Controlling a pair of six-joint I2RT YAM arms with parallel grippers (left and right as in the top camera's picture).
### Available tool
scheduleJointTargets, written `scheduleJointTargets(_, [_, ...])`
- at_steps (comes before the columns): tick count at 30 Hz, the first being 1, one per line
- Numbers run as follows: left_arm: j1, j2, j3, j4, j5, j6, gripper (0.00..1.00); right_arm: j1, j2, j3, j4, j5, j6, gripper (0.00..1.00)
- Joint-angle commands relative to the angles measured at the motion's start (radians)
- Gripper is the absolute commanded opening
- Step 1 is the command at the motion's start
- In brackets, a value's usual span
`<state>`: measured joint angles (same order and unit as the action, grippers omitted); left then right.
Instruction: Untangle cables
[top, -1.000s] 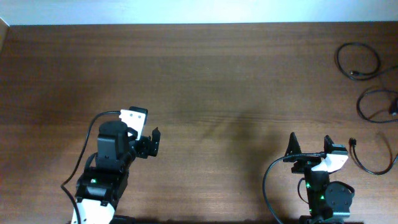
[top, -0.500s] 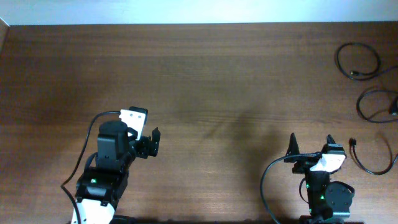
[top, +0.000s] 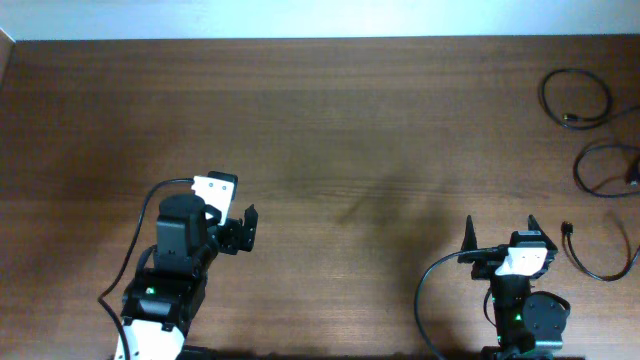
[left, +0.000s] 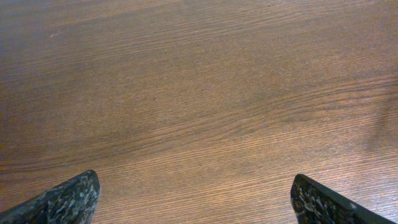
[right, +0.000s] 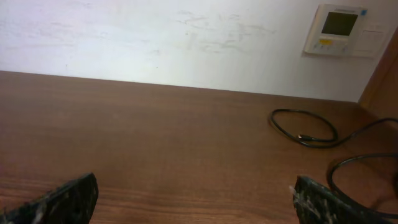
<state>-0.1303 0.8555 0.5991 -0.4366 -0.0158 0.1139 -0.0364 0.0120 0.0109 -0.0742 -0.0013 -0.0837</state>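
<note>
Three thin black cables lie apart at the table's right side: a closed loop (top: 570, 119) at the far right, a second loop (top: 577, 170) below it at the edge, and a curved cord with a small plug (top: 568, 231) just right of my right gripper (top: 501, 222). That gripper is open and holds nothing. In the right wrist view the far loop (right: 273, 124) and the second cord's arc (right: 331, 174) lie ahead and to the right of the right gripper (right: 194, 199). My left gripper (top: 238, 198) is open over bare wood at the near left; the left wrist view shows only wood beyond the left gripper (left: 196, 196).
The wooden table (top: 330, 120) meets a white wall (right: 155, 37) at the back. A white wall panel with a small screen (right: 339, 28) hangs at the upper right. Each arm's own thick black cable (top: 135, 235) trails beside its base.
The right gripper has turned slightly to face straight toward the back. The left arm and the cables have not moved.
</note>
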Motion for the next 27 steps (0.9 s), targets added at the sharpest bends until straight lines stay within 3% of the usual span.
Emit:
scheduleJointTargets(1, [0.004,-0.004,-0.007,-0.01,-0.007,-0.008,0.99,0.005,-0.009,-0.005,-0.006,0.012,-0.006,0.99])
scheduleJointTargets(3, [0.011,-0.03,-0.01,-0.017,-0.041,0.008,0.99,0.005,-0.009,-0.005,-0.006,0.012,-0.006,0.99])
scheduleJointTargets(10, [0.116,-0.526,-0.215,-0.02,-0.064,0.007,0.99,0.005,-0.009,-0.005,-0.006,0.012,-0.006,0.99])
scheduleJointTargets(14, [0.16,-0.694,-0.338,0.063,-0.05,0.002,0.99,0.005,-0.009,-0.005,-0.006,0.012,-0.006,0.99])
scheduleJointTargets(17, [0.161,-0.757,-0.414,0.127,-0.044,0.003,0.99,0.005,-0.009,-0.005,-0.006,0.012,-0.006,0.99])
scheduleJointTargets(23, [0.212,-0.851,-0.582,0.424,0.025,0.003,0.99,0.005,-0.009,-0.005,-0.006,0.012,-0.006,0.99])
scheduleJointTargets(27, [0.213,-0.85,-0.591,0.353,0.016,0.003,0.99,0.005,-0.009,-0.005,-0.006,0.012,-0.006,0.99])
